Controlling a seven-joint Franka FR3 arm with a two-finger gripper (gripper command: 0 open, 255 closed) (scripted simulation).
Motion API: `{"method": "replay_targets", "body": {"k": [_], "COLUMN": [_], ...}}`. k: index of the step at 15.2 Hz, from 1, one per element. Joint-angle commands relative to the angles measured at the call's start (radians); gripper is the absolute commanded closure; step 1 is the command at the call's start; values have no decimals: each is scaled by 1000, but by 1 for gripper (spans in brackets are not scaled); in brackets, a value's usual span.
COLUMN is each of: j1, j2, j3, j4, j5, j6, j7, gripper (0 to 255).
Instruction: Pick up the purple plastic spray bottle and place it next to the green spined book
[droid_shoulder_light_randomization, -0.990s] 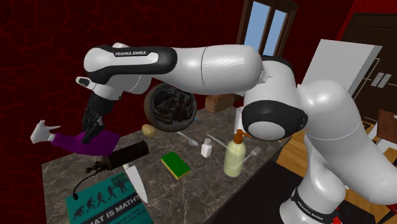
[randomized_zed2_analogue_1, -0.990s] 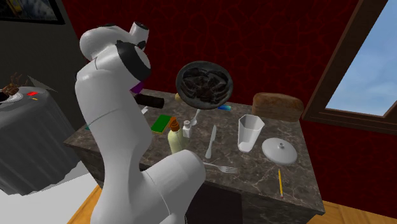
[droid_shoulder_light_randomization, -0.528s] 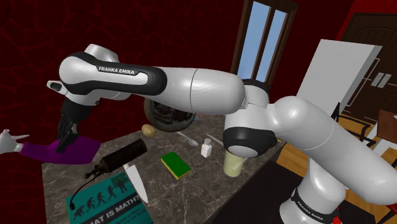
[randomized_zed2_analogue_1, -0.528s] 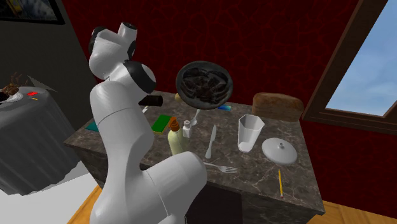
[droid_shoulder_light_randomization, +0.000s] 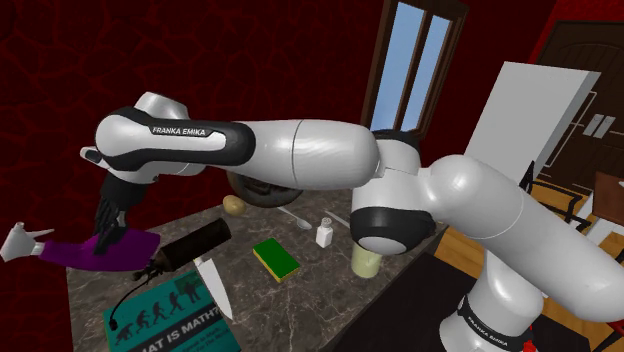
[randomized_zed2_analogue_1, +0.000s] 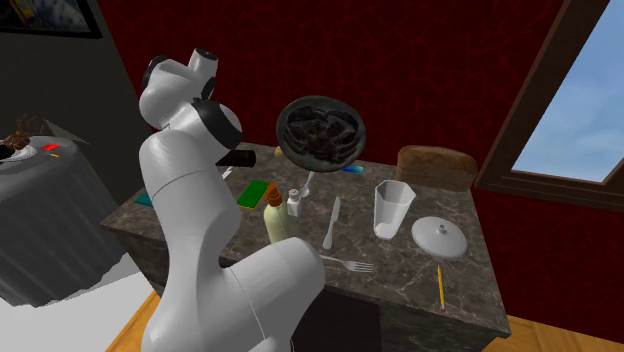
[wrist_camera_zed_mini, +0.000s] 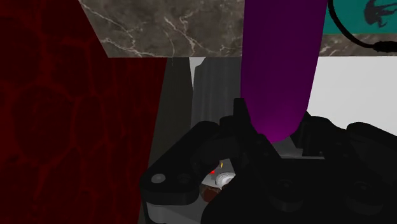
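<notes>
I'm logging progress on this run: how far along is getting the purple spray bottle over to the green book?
Done: the gripper is shut on the purple spray bottle, held sideways at the end of the counter on the shoulder view's left, its white head past the edge. In hand: the carry. Left: bring it across to the green book, lying flat at the counter's near left corner in that view, and set it down beside it.
</notes>
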Motion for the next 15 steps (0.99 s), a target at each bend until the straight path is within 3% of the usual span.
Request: {"method": "replay_targets", "body": {"k": [1, 12, 13, 15], "j1": [8, 12, 16, 12], "j2": [1, 19, 13, 18], "j3": [4, 11, 10, 11], "j4": [-27, -45, -55, -44], "j5": [7, 20, 21, 20], "j6": [21, 50, 52, 48], "j7": [-18, -40, -43, -39], "gripper": [255, 255, 0, 0]}}
